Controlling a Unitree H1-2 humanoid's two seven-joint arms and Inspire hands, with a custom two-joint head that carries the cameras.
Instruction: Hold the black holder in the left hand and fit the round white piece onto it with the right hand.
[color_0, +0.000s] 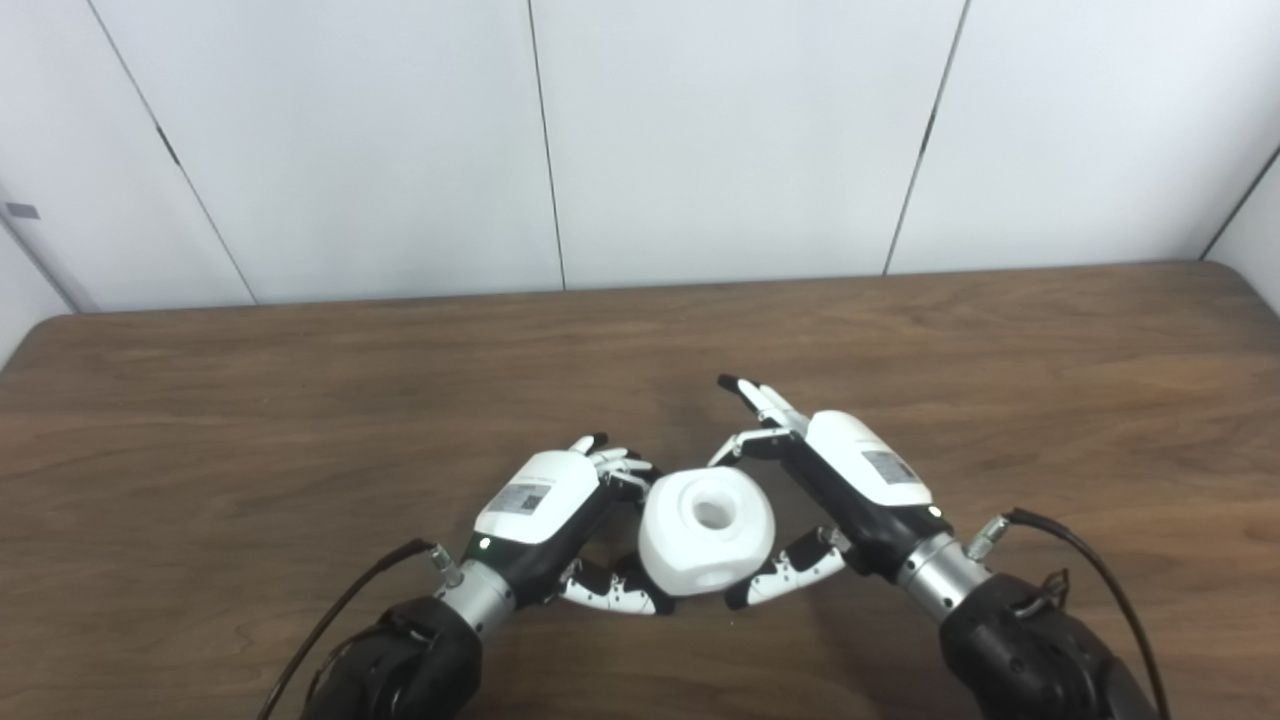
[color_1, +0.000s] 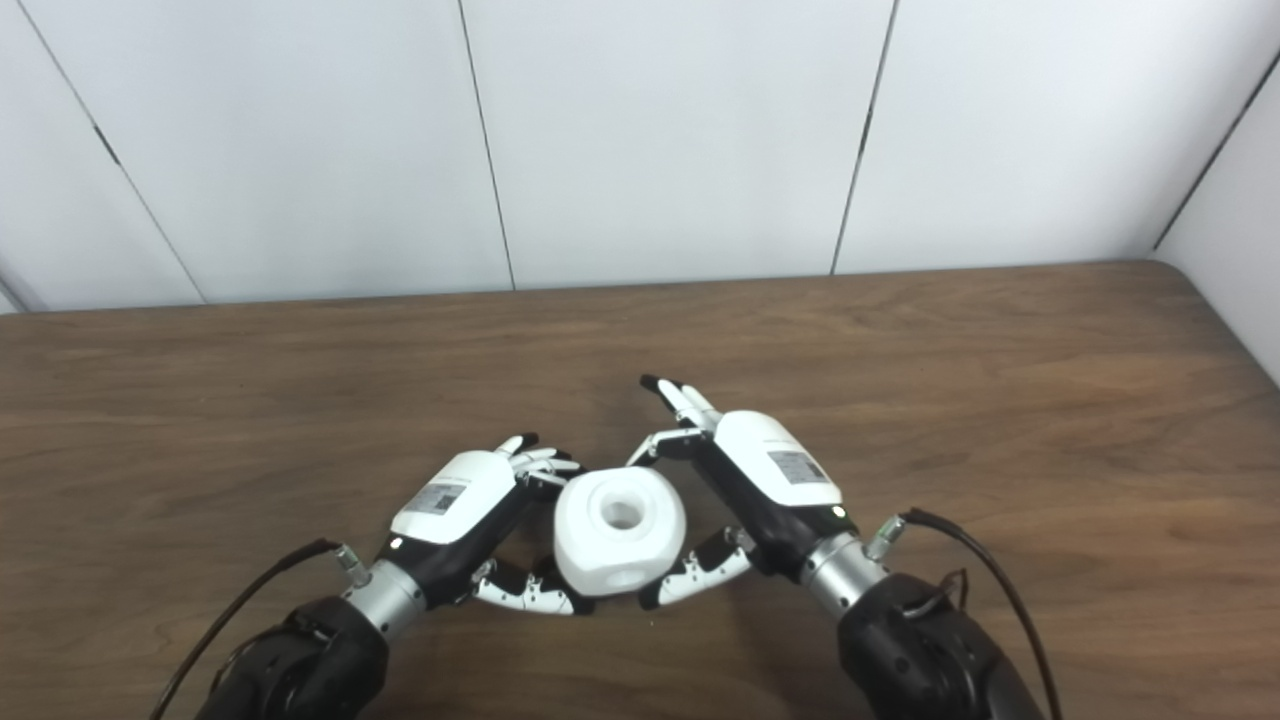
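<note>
left hand – fingers curled beside white piece | right hand – fingers apart, thumb touching it

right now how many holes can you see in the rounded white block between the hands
2: one on the top face of the rounded white block, one on its lower front face near the right hand. Other sides are hidden, so more may exist.

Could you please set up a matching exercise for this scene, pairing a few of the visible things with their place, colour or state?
Things:
1. left hand
2. right hand
3. round white piece
4. table

Descriptions:
A. brown wood grain, beneath everything
B. between the two hands, with a hole in its top
C. on the piece's left side, fingers curled beside it
D. on the piece's right side, fingers stretched up and away

Pairs: 1-C, 2-D, 3-B, 4-A
</note>
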